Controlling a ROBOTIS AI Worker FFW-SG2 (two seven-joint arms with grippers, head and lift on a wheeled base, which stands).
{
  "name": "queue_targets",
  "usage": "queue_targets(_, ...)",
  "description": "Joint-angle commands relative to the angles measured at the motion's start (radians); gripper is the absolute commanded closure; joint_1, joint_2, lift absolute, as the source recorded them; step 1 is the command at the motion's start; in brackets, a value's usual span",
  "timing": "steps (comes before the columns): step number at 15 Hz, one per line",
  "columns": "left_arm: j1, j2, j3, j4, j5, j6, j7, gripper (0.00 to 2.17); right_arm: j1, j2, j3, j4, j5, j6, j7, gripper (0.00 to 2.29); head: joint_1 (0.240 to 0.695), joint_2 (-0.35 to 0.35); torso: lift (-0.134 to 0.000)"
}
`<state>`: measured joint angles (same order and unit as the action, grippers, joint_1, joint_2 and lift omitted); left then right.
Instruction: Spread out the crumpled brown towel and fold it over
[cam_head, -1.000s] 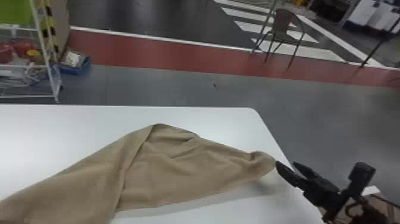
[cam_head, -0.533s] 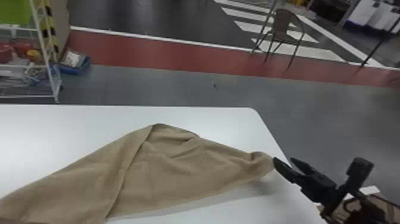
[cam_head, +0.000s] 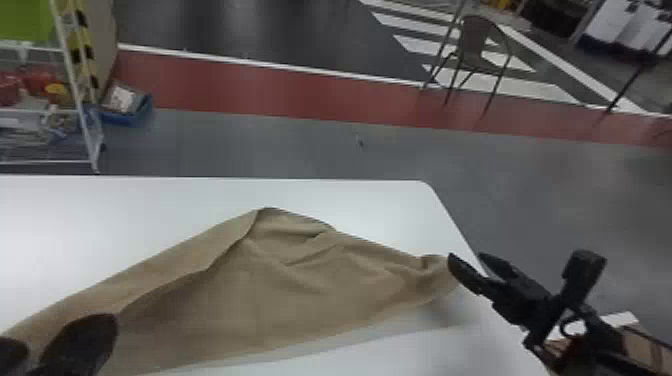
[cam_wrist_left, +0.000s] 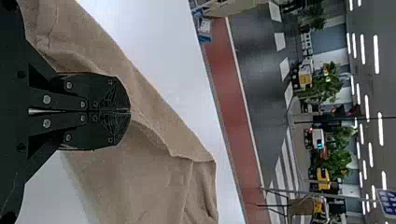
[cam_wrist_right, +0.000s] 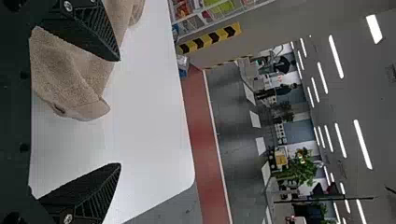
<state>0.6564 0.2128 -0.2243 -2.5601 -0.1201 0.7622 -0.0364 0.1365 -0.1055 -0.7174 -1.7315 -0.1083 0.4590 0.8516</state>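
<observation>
White table (cam_head: 150, 210) under brown towel (cam_head: 300, 285) — left pincer (cam_head: 70, 331) closed, hold unclear — right pincer (cam_head: 467, 257) wide apart, empty

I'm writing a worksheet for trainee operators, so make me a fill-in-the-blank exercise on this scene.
The towel is coloured ____. It lies on a white ____. The right gripper has its two fingers ____. In the head view, the gripper at the bottom left corner is the robot's ____ one.

Missing words: brown; table; apart; left.
</observation>
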Motion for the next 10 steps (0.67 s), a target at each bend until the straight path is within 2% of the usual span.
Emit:
queue_targets(1,-0.021,-0.004,0.062,-0.023,0.046,0.013,-0.002,1.74,-0.034,-0.013,0.033,0.033,0.053,-0.042,0.000,0.15,0.695,-0.350,-0.123)
queue_targets(4,-0.029,-0.026,0.160,-0.061,0.085,0.041,-0.002,1.74,-0.069,-0.017,0.046,0.063,0.090,-0.039,-0.014,0.17,0.695,-0.350,-0.123)
queue_targets(6,-0.029,-0.041,0.267,-0.089,0.158,0.056,-0.005,1.74,-0.072,-0.017,0.056,0.069,0.096,-0.039,-0.042,0.17,0.695,-0.350,-0.123)
queue_targets(8,-0.032,-0.055,0.369,-0.101,0.232,0.059,-0.014,1.74,-0.084,-0.019,0.062,0.070,0.108,-0.018,-0.062,0.17,0.695,-0.318,-0.123)
queue_targets(10,-0.044,-0.063,0.424,-0.101,0.260,0.069,-0.019,1.74,-0.106,-0.031,0.090,0.076,0.150,0.096,-0.062,0.17,0.695,-0.270,-0.123)
